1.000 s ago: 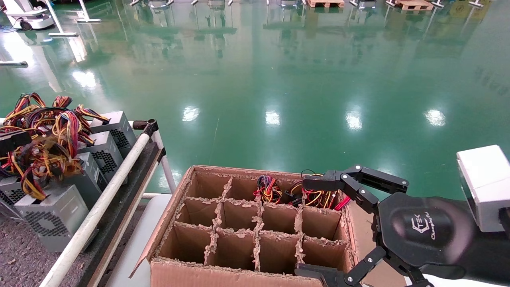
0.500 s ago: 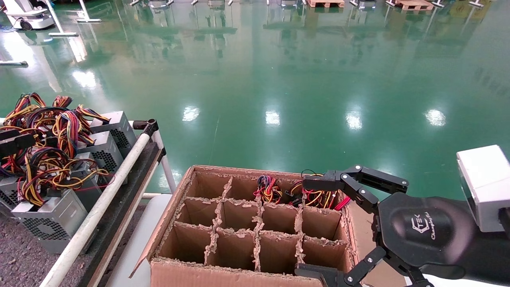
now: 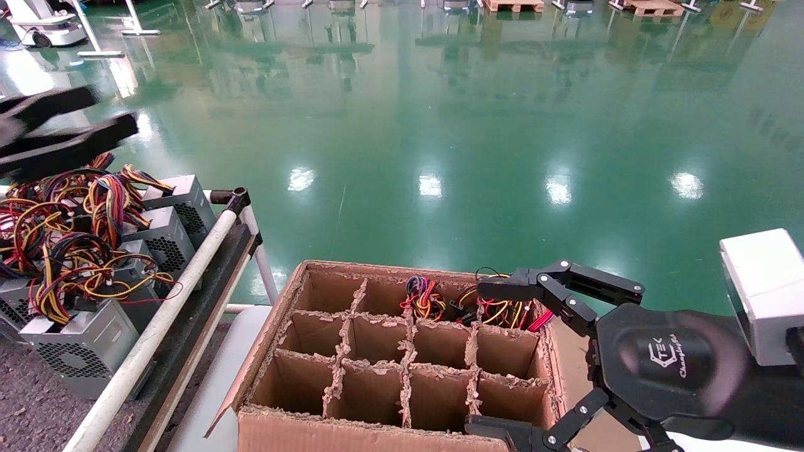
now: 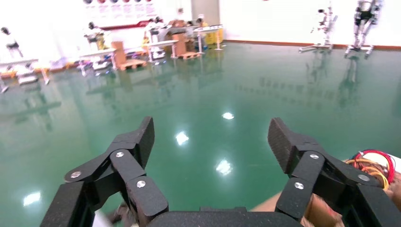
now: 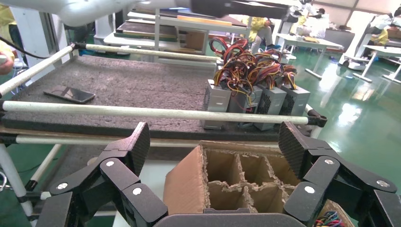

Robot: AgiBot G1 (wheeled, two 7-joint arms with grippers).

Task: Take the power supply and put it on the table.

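1. Power supply (image 3: 78, 342) was sitting on the table (image 3: 25, 414) at the near left, nearest unit of a row of look-alike silver boxes, fan grille facing me and its wires (image 3: 63, 263) piled on top. I'd guess they were lined up against the white rail (image 3: 163, 320) so they couldn't slide off.
2. Left gripper (image 3: 66, 129) was up above that row at the far left, blurred in the head view. From its own wrist camera (image 4: 210, 142) the fingers were spread wide with nothing between them, just green floor beyond, so I'd call the drop done.
3. Right gripper (image 3: 502, 358) hung over the right edge of the cardboard box (image 3: 352, 433), jaws released and empty, parked as far as I could judge.
4. Box had dividers; only the far right cells showed leftover wires (image 3: 477, 304), so more units probably waited there.
5. Readable writing: "TEK" plus a script word I couldn't make out on the right gripper's housing. Nothing legible on the supplies.
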